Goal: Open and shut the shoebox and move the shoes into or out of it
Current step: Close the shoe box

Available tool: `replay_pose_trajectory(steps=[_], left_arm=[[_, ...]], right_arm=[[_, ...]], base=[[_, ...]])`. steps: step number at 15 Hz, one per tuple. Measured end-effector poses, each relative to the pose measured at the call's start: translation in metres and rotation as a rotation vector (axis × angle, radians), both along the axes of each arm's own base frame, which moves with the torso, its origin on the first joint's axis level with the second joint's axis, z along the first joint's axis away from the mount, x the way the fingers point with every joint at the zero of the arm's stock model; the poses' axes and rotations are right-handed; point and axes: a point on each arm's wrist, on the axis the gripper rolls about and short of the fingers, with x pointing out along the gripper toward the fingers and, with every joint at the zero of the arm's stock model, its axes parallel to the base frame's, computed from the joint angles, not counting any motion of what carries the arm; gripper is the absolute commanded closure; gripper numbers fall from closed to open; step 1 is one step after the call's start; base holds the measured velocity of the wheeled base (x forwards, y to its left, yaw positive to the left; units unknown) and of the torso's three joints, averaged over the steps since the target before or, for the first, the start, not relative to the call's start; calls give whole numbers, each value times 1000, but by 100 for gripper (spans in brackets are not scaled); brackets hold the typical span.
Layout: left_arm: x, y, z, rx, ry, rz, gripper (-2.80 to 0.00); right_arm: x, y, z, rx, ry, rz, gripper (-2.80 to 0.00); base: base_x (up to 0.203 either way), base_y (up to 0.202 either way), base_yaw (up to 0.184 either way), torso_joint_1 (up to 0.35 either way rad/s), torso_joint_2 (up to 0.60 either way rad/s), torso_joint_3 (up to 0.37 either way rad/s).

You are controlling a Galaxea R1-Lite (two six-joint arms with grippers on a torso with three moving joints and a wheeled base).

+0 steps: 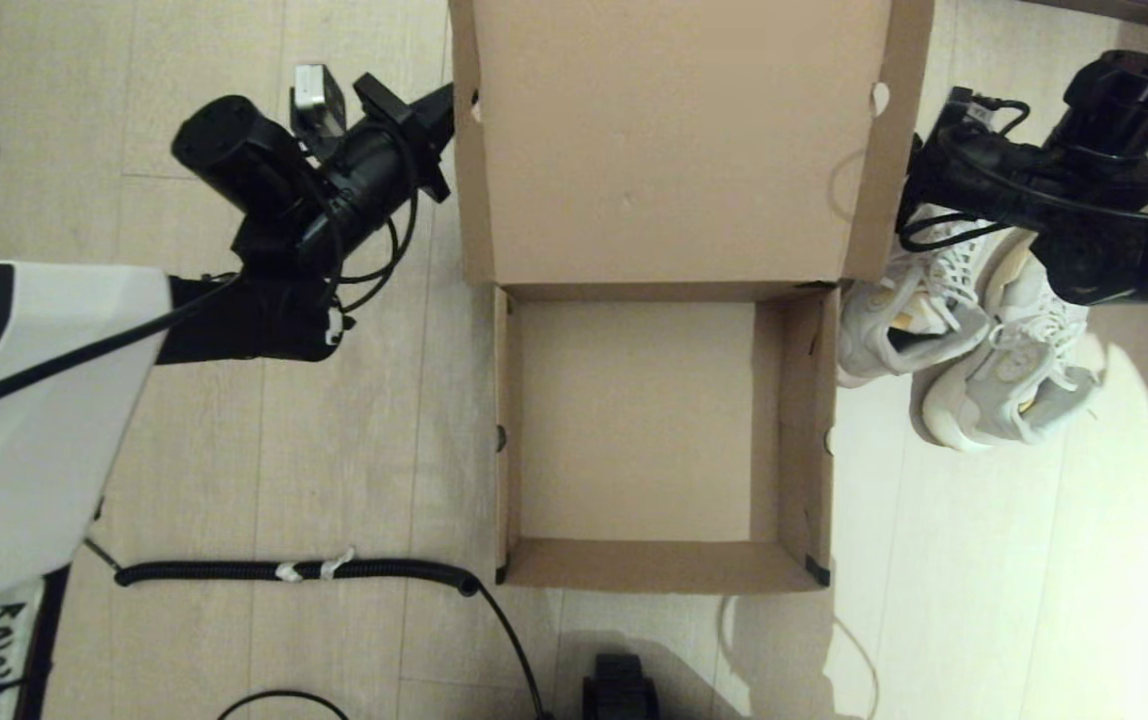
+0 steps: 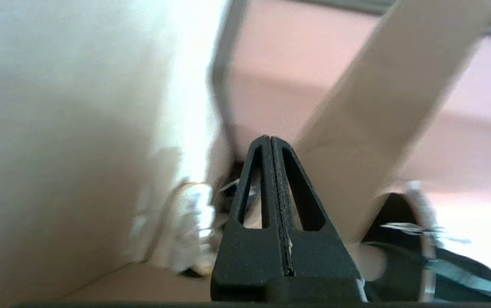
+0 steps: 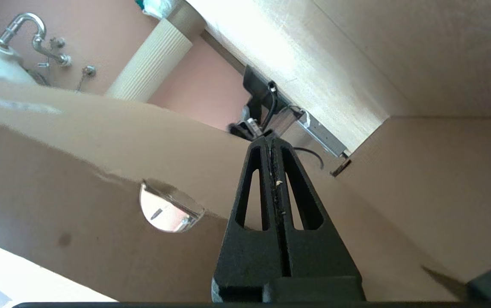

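The brown shoebox [image 1: 654, 565] stands open on the floor, its inside empty and its hinged lid [image 1: 674, 150] raised at the far side. Both white sneakers [image 1: 974, 340] lie on the floor just right of the box. My left gripper [image 1: 446, 115] is shut and empty against the lid's left edge. My right gripper [image 1: 912, 190] is shut and empty beside the lid's right flap, above the shoes. In the left wrist view the shut gripper [image 2: 270, 137] points past the lid flap [image 2: 378, 107] at blurred shoes [image 2: 185, 226]. The right wrist view has the shut gripper [image 3: 271, 137] against the lid flap [image 3: 100, 171].
A coiled black cable [image 1: 314, 570] runs across the floor left of the box's front corner. My white body [image 1: 24, 420] fills the near left. A sunlit patch of floor [image 1: 1114, 550] lies at the right. Sink pipes [image 3: 36, 34] show beyond the lid.
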Motion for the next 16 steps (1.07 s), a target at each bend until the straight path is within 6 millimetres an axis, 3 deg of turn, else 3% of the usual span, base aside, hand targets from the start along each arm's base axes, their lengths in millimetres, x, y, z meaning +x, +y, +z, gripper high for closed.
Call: replay_pose_trajectory(steps=[16], left_arm=[[-22, -2, 22, -60, -43, -123, 0]], right_arm=[[-18, -1, 18, -31, 20, 143, 0]], base=[[0, 0, 0, 0, 0, 0]])
